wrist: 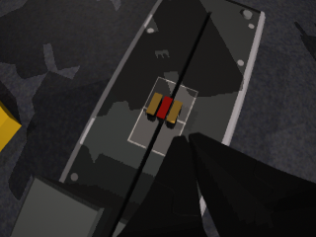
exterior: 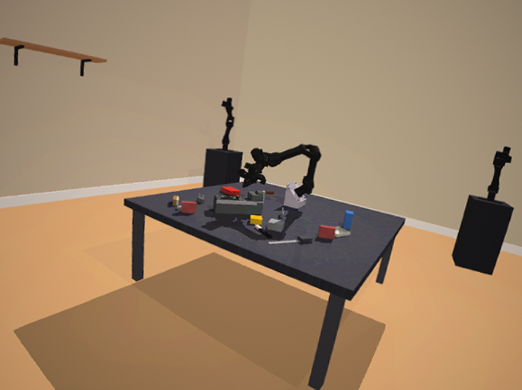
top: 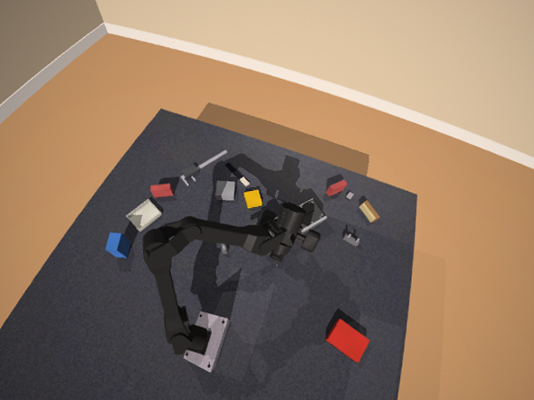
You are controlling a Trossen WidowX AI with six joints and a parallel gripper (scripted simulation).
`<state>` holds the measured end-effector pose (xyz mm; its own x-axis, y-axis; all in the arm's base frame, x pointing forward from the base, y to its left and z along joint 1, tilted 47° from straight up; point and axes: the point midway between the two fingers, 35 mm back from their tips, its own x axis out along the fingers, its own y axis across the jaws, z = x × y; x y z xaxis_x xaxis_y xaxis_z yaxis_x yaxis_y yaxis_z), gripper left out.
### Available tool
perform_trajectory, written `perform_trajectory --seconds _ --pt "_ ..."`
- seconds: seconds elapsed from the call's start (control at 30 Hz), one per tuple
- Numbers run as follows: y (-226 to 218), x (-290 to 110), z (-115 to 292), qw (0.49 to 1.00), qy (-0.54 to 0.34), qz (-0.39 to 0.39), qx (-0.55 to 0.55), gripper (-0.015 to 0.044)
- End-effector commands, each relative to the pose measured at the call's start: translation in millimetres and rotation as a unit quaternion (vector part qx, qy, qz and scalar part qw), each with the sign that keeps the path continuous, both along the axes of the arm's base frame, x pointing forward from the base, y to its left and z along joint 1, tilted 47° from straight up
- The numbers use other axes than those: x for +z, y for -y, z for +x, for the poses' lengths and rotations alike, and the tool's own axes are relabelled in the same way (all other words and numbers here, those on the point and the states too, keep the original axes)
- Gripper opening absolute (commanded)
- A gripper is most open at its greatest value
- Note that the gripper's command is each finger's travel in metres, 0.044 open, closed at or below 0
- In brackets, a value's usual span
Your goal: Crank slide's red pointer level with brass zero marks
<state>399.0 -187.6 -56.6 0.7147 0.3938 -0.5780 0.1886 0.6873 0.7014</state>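
The machine (wrist: 217,59) (exterior: 237,206) is a long grey base plate with a thin screw rod running along it. Its slide carries a red pointer (wrist: 165,107), which sits between the two brass zero marks (wrist: 154,103) (wrist: 176,113) and looks level with them. No crank wheel can be seen at the near end of the black screw (top: 316,222). My gripper (wrist: 186,145) (exterior: 252,179) hangs above the machine's crank end. Its fingers are pressed together with nothing between them. The crank is hidden under my fingers in the wrist view.
Loose things lie around the machine: a yellow cube (top: 252,198) (wrist: 6,128), small red blocks (top: 336,187) (top: 161,190), a large red box (top: 347,340), a blue block (top: 116,244), a tan block (top: 368,210), a grey clamp (top: 351,237) and a hammer-like tool (top: 204,165).
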Motion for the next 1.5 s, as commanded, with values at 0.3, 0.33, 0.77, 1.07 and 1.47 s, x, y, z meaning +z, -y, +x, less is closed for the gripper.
perform_trajectory --seconds 0.3,0.33,0.77,1.07,1.47 --pt "0.0 0.0 0.0 1.000 0.000 0.000 0.000 0.0000" --pt "0.0 0.0 0.0 1.000 0.000 0.000 0.000 0.0000" --pt "0.0 0.0 0.0 1.000 0.000 0.000 0.000 0.0315" --pt "0.0 0.0 0.0 1.000 0.000 0.000 0.000 0.0361" --pt "0.0 0.0 0.0 1.000 0.000 0.000 0.000 0.0046"
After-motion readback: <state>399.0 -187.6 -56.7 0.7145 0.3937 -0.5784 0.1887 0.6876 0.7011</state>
